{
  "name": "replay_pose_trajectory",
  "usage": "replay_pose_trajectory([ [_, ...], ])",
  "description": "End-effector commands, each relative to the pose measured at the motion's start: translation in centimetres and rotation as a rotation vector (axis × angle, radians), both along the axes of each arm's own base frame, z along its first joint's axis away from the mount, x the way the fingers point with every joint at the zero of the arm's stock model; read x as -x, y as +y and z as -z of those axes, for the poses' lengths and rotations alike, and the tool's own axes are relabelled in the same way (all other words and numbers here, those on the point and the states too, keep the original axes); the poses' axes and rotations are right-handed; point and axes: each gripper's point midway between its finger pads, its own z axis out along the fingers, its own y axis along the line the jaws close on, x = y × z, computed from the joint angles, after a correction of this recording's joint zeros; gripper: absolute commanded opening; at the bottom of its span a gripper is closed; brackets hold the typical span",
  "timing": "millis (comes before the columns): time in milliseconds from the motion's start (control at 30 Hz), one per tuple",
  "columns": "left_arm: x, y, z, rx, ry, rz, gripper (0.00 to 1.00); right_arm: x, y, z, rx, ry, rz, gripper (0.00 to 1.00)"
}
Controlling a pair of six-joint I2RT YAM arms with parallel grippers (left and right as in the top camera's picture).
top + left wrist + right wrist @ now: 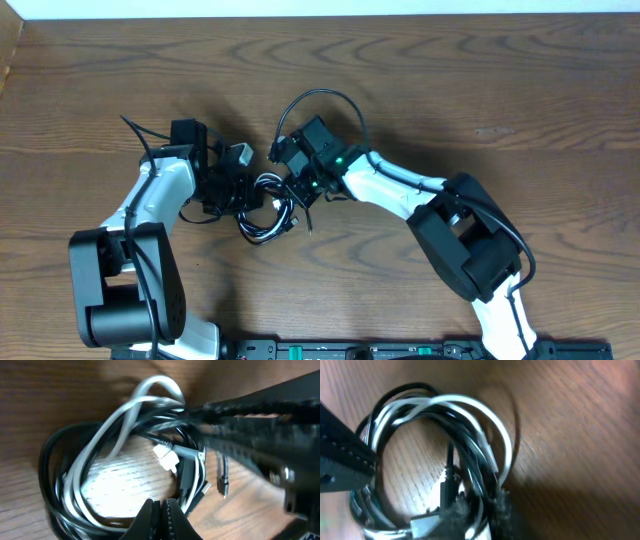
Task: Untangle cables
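Evidently the right gripper (477,510) clamps the cables (265,212) at the desk (500,90) centre, the left gripper (160,512) closed beside their other rim, likely to draw loops apart

No text, label, brand or number can be read in any view. The dark rail (330,350) along the near edge of the surface (500,80) carries small green and white marks, too small to make out. A small green light (340,160) glows on the right arm (400,190) near its wrist, with no legible lettering beside it.
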Motion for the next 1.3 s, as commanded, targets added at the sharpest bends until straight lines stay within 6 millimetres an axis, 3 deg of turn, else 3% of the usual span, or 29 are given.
replay_pose_trajectory([
  [0, 1.1, -0.7, 0.4, 0.05, 0.015, 0.04, 0.08, -0.9, -1.4, 2.1, 0.108, -0.065, 0.032, 0.01],
  [400, 1.1, -2.2, -0.7, 0.155, -0.017, 0.075, 0.11, -3.6, -0.7, 1.4, 0.064, -0.215, -0.022, 0.01],
  [567, 2.0, -2.8, 0.0, 0.155, -0.001, 0.092, 0.21, -2.5, -0.1, 1.2, 0.016, -0.165, -0.062, 0.01],
  [767, 2.1, -3.5, 0.8, 0.147, -0.013, 0.099, 0.23, -2.2, -0.1, 1.3, 0.015, -0.144, -0.058, 0.01],
  [1033, 1.7, -4.2, 1.9, 0.034, -0.05, 0.169, 0.21, -2.2, -0.1, 1.3, 0.016, -0.145, -0.058, 0.01],
  [1167, 1.0, -3.0, 3.3, -0.133, -0.044, 0.124, 0.21, -2.2, -0.2, 1.3, 0.016, -0.144, -0.058, 0.01],
  [1267, 0.7, -3.4, 3.3, -0.139, -0.056, 0.128, 0.21, -2.1, -0.2, 1.3, 0.017, -0.142, -0.058, 0.01],
])
